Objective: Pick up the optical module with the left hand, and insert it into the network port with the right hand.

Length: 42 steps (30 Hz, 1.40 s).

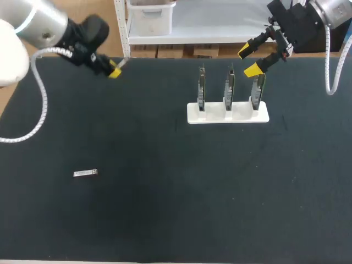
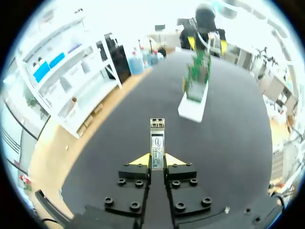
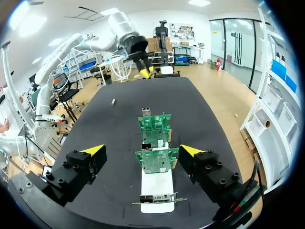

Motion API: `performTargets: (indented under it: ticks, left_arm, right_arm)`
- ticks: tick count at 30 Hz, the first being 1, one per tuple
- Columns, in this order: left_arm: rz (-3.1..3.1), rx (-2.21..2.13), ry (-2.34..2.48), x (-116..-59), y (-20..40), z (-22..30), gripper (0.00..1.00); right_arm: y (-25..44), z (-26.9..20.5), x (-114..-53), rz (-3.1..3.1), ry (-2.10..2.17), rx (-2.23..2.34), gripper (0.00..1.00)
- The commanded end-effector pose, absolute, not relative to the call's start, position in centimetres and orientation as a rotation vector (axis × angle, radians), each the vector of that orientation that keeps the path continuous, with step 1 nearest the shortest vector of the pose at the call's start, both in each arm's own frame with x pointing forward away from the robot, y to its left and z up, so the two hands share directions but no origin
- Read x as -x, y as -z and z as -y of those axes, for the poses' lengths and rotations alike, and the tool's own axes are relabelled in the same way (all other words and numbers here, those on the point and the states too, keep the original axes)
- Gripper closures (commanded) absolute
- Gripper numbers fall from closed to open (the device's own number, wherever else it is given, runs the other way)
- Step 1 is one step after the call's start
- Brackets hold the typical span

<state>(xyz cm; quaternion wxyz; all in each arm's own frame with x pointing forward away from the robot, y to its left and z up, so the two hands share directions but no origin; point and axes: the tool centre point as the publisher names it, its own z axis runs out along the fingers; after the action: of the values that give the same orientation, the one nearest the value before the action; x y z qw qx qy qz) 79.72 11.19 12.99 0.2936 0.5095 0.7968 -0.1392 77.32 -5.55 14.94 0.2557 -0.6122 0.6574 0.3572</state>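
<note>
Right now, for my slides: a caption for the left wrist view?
Left gripper shut on optical module, board stand ahead.

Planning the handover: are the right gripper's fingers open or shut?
Open. The right gripper has its fingers wide apart, with nothing held between them.

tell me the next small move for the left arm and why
Probably carry the left gripper toward the right gripper for a handover: it is shut on an optical module, while the right one hangs open above the white card holder.
</note>
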Motion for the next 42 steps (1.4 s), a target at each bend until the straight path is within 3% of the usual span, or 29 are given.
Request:
performTargets:
  ticks: [1,20,42]
  left_arm:
    - [-1.904,-1.232,0.537,-82.0,-14.3,-8.5,1.00]
    - [-1.476,-1.283,0.800,-83.8,-21.3,7.1,1.00]
    - [-1.250,-1.332,1.107,-79.3,-20.2,15.0,1.00]
  right_arm:
    - [-14.9,5.5,-77.1,-1.786,-0.964,1.659,0.00]
    - [-14.9,5.5,-77.1,-1.786,-0.964,1.659,0.00]
    - [-14.9,5.5,-77.1,-1.786,-0.964,1.659,0.00]
